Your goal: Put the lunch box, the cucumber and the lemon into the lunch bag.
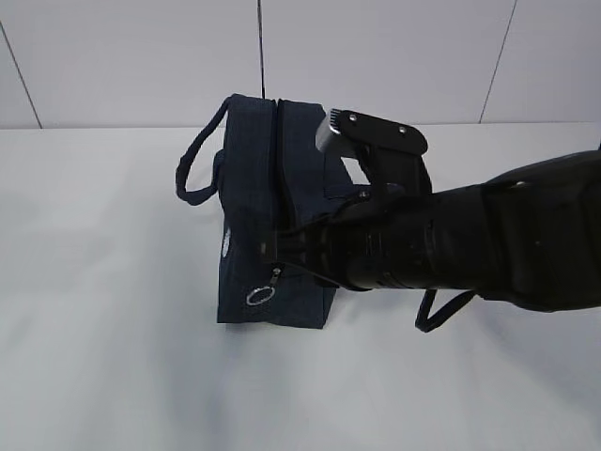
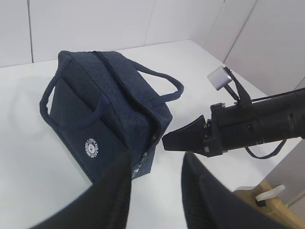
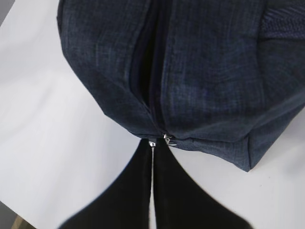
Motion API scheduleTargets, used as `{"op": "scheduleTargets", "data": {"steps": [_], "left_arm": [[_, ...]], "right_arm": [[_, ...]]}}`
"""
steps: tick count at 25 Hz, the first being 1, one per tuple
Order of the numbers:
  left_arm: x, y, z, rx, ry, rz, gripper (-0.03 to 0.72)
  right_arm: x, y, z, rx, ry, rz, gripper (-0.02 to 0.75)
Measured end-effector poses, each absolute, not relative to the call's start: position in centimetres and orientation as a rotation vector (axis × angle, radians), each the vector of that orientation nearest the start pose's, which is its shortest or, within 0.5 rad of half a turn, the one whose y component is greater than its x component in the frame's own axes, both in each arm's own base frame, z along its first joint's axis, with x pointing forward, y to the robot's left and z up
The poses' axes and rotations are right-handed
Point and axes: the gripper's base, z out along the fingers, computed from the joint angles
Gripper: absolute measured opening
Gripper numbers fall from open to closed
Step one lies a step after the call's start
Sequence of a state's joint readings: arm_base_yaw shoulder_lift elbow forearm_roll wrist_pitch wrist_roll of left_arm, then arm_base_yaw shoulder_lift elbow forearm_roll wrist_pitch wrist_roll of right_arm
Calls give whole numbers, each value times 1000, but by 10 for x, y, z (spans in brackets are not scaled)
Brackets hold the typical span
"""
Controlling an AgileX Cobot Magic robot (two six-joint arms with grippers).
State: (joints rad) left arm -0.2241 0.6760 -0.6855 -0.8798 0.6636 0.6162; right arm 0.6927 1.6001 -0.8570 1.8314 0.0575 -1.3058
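Note:
The dark navy lunch bag (image 1: 249, 188) stands mid-table, its zipper running along the top. The bag (image 2: 95, 100) fills the left of the left wrist view. My right gripper (image 1: 282, 246) reaches in from the right to the bag's near end. It is shut (image 3: 153, 143) and empty, with a small silver piece of the zipper pull just off its tips. The silver ring (image 1: 256, 297) hangs free just below. My left gripper (image 2: 157, 162) is open and empty, hovering off the bag's end; it does not show in the exterior view. The lunch box, cucumber and lemon are out of view.
One loop handle (image 1: 192, 174) sticks out to the bag's left; the other (image 1: 441, 315) lies under my right arm. The right arm (image 2: 257, 126) crosses close in front of the left gripper. A wooden fixture (image 2: 267, 198) sits past the table edge.

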Motion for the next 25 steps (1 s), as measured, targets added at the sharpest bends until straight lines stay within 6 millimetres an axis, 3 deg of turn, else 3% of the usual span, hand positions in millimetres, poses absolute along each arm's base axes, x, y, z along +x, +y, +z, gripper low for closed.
{"op": "scheduleTargets", "data": {"steps": [4, 9, 11, 18, 25], "left_arm": [[113, -70, 347, 411, 1914, -722, 239], [113, -70, 347, 412, 1915, -723, 239], [113, -70, 347, 414, 1916, -724, 239], [113, -70, 347, 414, 1916, -724, 239], [113, -70, 347, 414, 1916, -724, 239]], "right_arm": [[252, 217, 213, -333, 2279, 689, 50], [251, 226, 195, -509, 2291, 689, 287], [252, 228, 187, -554, 2305, 680, 339], [254, 228, 174, -568, 2336, 641, 371], [264, 228, 165, -458, 2382, 582, 372]]}}
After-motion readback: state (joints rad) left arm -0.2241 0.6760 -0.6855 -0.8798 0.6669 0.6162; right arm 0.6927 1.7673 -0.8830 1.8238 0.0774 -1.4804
